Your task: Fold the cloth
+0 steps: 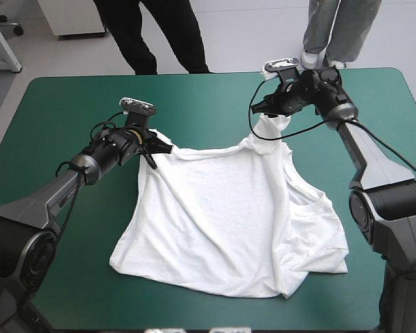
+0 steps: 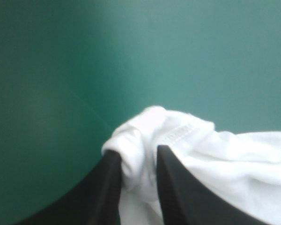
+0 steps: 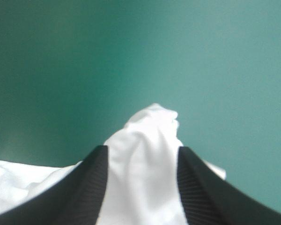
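The white T-shirt (image 1: pixel 229 222) lies spread and rumpled across the middle of the teal-green table (image 1: pixel 69 97), its far edge slack between both grippers. My left gripper (image 1: pixel 151 149) is letting go of the far left corner; in the left wrist view a bunched wad of the T-shirt (image 2: pixel 145 136) sits between the black fingers (image 2: pixel 171 178). My right gripper (image 1: pixel 274 114) is letting go of the far right corner; in the right wrist view the T-shirt (image 3: pixel 143 159) rises between its fingers (image 3: pixel 196 187). The near part is folded over itself at the right.
Bare teal-green cover (image 1: pixel 194 97) lies beyond the far edge of the T-shirt and along the table's left side. The table's far edge (image 1: pixel 208 75) runs just behind the right gripper.
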`<action>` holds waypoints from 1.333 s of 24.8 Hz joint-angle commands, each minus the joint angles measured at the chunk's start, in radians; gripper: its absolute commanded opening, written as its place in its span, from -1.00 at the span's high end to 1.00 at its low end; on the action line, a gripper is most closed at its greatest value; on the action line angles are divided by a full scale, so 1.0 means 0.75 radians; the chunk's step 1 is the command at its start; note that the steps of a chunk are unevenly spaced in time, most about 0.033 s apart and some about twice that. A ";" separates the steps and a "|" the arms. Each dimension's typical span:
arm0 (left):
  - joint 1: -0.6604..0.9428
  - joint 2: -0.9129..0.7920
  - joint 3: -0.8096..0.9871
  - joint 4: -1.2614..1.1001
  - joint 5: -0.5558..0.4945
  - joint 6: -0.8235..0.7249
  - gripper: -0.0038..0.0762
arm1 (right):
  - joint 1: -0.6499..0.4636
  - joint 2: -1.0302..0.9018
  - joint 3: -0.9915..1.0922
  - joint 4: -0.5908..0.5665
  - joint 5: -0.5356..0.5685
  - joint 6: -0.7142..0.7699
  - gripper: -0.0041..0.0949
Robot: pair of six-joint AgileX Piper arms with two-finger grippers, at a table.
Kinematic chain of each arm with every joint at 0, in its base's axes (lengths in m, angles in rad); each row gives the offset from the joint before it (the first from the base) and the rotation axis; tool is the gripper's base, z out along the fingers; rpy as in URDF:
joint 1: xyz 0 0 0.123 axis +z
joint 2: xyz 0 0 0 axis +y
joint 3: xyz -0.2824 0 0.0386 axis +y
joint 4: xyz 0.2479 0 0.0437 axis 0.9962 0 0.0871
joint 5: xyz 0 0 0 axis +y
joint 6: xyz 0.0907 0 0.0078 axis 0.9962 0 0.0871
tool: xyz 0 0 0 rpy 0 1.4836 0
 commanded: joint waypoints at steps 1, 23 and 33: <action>0.000 -0.060 -0.037 0.008 -0.008 0.041 -0.11 | -0.044 -0.129 -0.047 0.026 -0.024 -0.019 -0.51; 0.000 -0.693 -0.631 -0.257 0.877 0.335 -0.37 | -0.109 -1.233 1.241 -0.170 0.284 0.015 -0.45; 0.000 -0.703 -0.631 -0.318 0.899 0.338 -0.37 | -0.105 -1.103 1.401 -0.241 0.109 0.042 -0.45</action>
